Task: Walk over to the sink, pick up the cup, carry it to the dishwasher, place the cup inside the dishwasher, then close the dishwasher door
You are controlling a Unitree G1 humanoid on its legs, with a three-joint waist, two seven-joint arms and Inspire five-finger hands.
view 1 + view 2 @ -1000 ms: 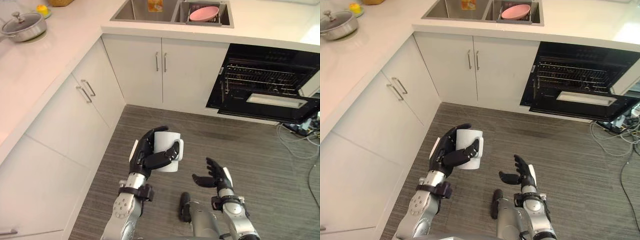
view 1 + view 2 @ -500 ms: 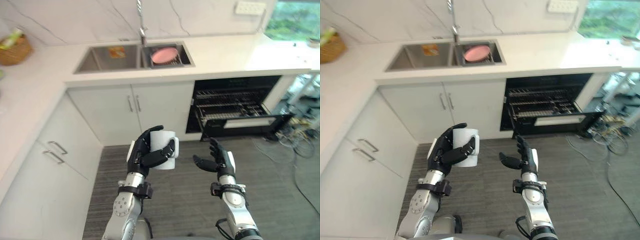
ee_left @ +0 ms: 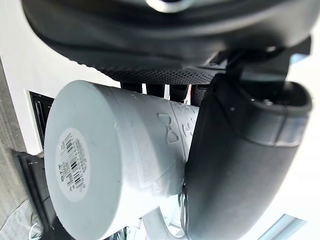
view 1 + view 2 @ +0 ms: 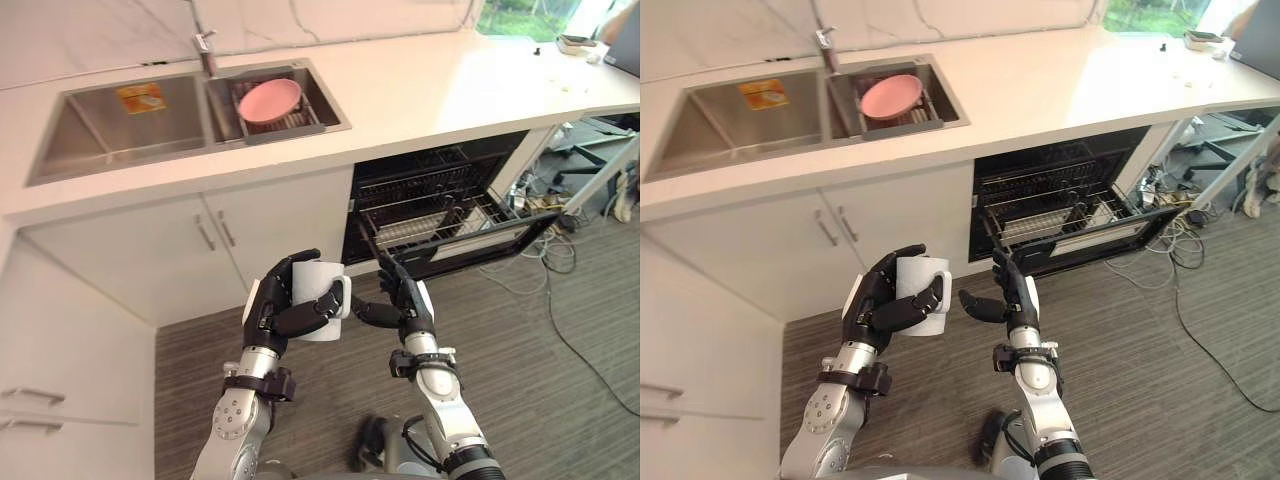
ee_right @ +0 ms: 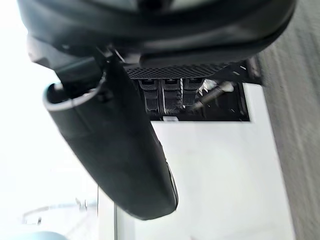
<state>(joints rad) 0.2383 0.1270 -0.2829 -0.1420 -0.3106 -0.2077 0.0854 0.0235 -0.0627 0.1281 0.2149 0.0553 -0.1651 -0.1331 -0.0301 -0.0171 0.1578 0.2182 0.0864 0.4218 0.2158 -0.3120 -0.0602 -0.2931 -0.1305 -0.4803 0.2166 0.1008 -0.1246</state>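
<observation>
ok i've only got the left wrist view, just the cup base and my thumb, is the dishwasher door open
Observer: Yes, the dishwasher door hangs open, ahead and to the robot's right, with wire racks showing inside.
Operator: and the right hand, is it free
Observer: The right hand is open and holds nothing, close beside the cup that the left hand grips.
Operator: anything in the sink
Observer: A pink plate sits in the right basin of the sink.
</observation>
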